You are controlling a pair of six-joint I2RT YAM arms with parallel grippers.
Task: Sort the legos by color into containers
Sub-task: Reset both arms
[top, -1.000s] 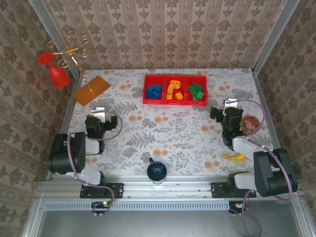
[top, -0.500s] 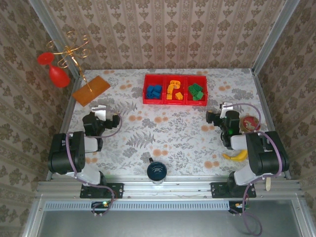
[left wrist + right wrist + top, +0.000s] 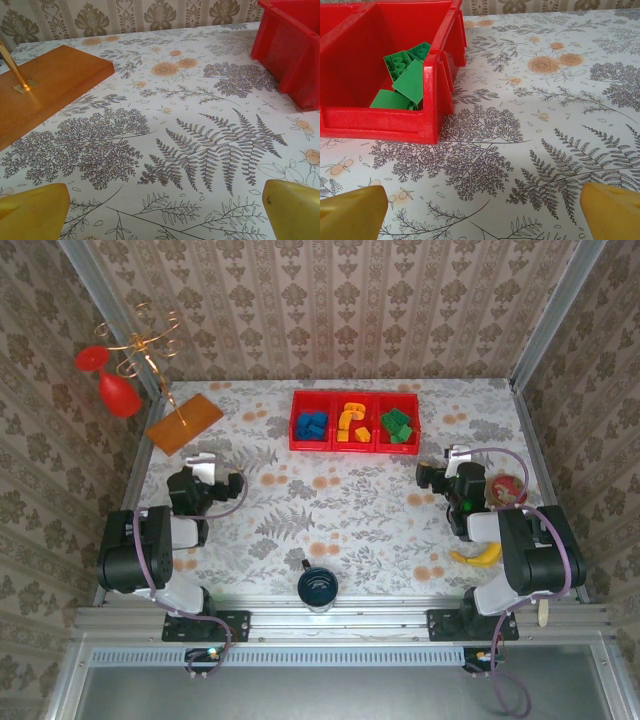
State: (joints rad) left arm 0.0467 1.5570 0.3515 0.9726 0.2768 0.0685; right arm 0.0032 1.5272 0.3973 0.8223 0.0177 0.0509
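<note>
The red tray (image 3: 355, 448) stands at the back middle of the table with three compartments. Blue legos (image 3: 312, 424) lie in its left one, orange legos (image 3: 349, 422) in the middle one, and green legos (image 3: 398, 426) in the right one. My left gripper (image 3: 207, 462) rests low over the table at the left, open and empty (image 3: 165, 212), with the tray's corner (image 3: 290, 45) ahead to its right. My right gripper (image 3: 445, 468) sits at the right, open and empty (image 3: 482, 210), facing the tray's end (image 3: 380, 127) and the green legos (image 3: 405, 80).
An orange board (image 3: 185, 422) with a gold stand (image 3: 145, 345) holding a red goblet is at the back left, close ahead of the left gripper (image 3: 45, 85). A dark blue cup (image 3: 318, 587) stands at the near edge. A banana (image 3: 476, 556) and a small bowl (image 3: 507, 490) lie beside the right arm.
Early in the second the right arm's body swung in over the banana's end and the left gripper edged slightly left. Since then nothing has moved; both grippers stayed open.
</note>
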